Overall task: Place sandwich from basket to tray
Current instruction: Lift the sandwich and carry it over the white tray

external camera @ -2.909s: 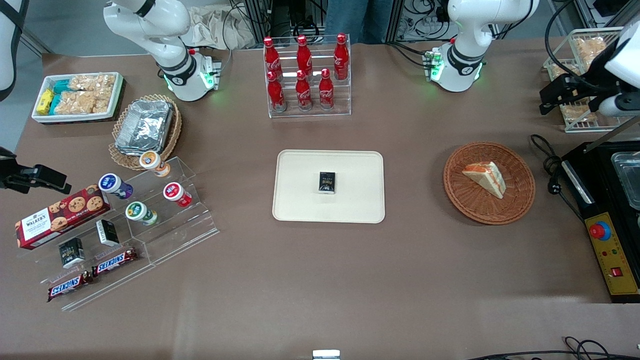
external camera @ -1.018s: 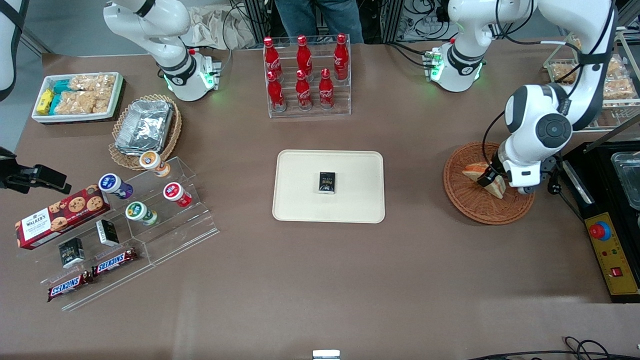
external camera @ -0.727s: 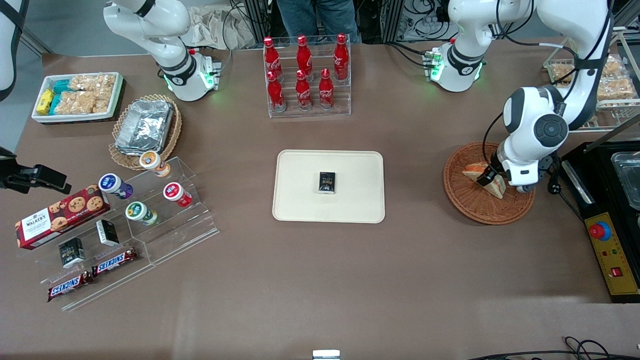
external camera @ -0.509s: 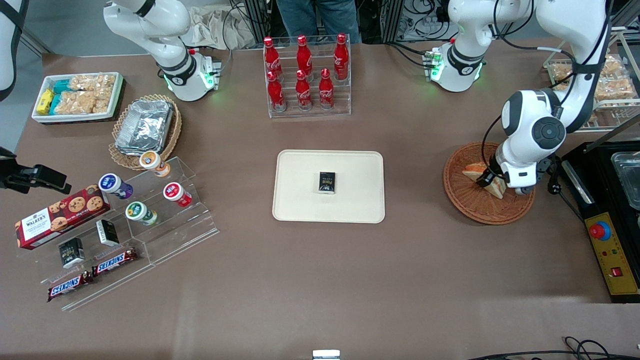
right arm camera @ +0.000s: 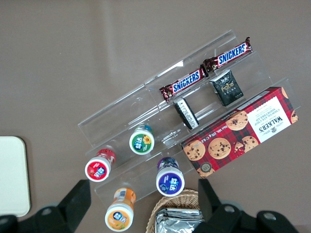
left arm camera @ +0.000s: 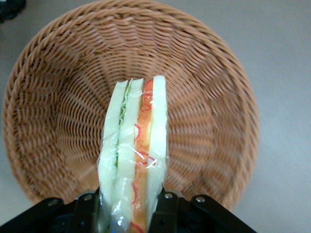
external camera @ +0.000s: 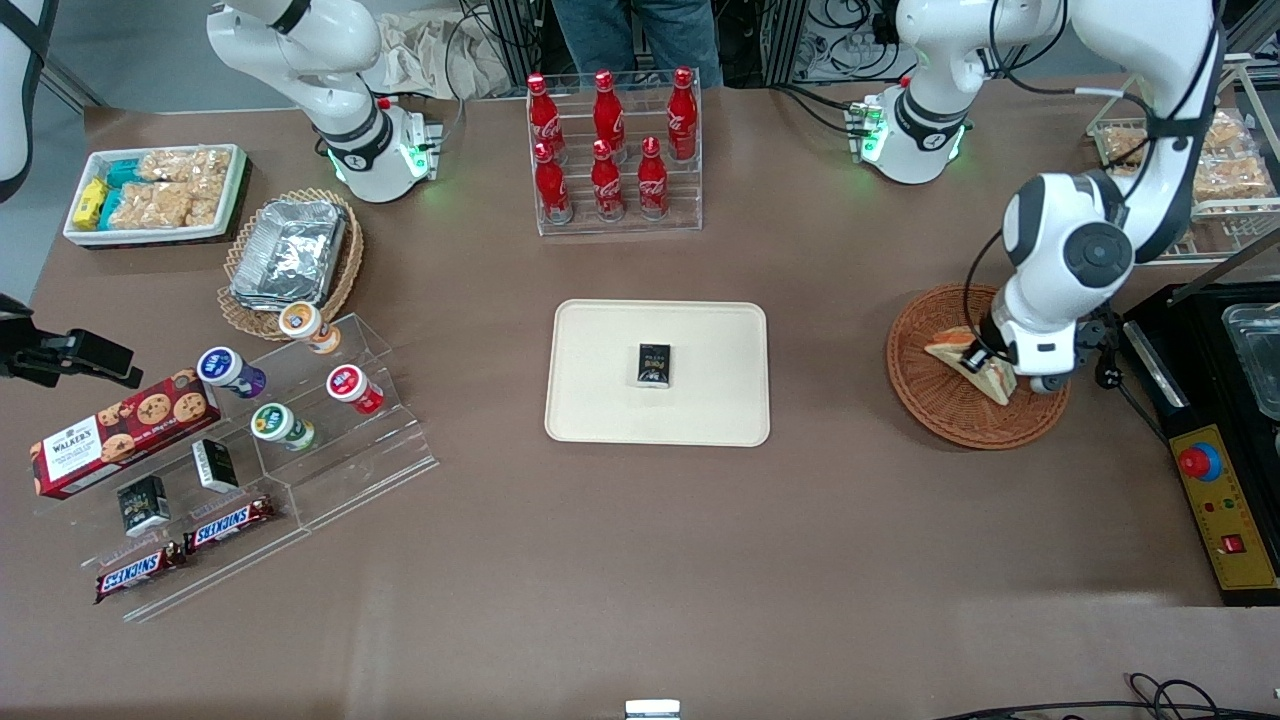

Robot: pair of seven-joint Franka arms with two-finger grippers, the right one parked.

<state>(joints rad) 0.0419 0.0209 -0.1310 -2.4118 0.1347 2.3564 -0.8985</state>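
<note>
The wrapped sandwich (external camera: 962, 352) (left arm camera: 133, 160), a white-bread wedge with orange and green filling, stands on edge in the round reddish-brown wicker basket (external camera: 930, 400) (left arm camera: 204, 92) toward the working arm's end of the table. My gripper (external camera: 985, 362) (left arm camera: 129, 211) is down in the basket, shut on the sandwich's wide end, with a black finger pressed on each bread face. The cream tray (external camera: 600, 400) lies at the table's middle, well away from the basket, with a small black box (external camera: 654, 364) on it.
A rack of red cola bottles (external camera: 610, 150) stands farther from the front camera than the tray. A black control box with a red button (external camera: 1200, 462) sits beside the basket at the table's end. Snack displays (external camera: 230, 440) and a foil-tray basket (external camera: 290, 255) fill the parked arm's end.
The working arm came down over the basket and its fingers closed on the sandwich. The sandwich has shifted slightly toward the front camera in the last half second.
</note>
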